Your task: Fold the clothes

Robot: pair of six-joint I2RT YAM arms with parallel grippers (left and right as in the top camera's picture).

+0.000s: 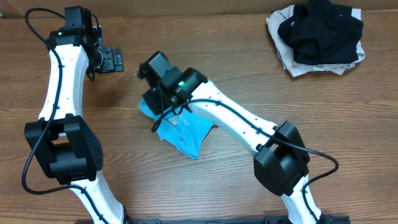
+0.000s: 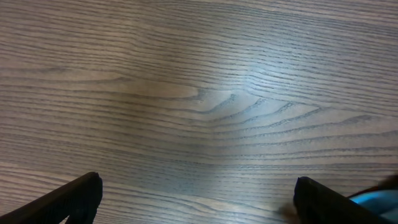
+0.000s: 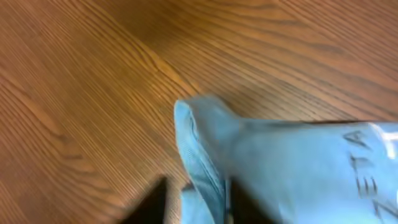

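Overhead: blue T-shirt [image 1: 186, 134], bunched at centre of tabletop [image 1: 236, 56], no neat fold yet; all folding remains. Right claw [image 3: 198, 199] straddles its hem, grip unclear. Left claw [image 2: 198, 186] apart, idle.

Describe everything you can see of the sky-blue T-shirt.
The light sky-blue, cotton-looking T-shirt lies crumpled in a small, roughly triangular bunch on the wooden table, near its middle, partly hidden under the white right arm. Dark printed lettering shows in the right wrist view. A stitched hem fold sits between the right gripper's fingers; whether they pinch it is unclear.
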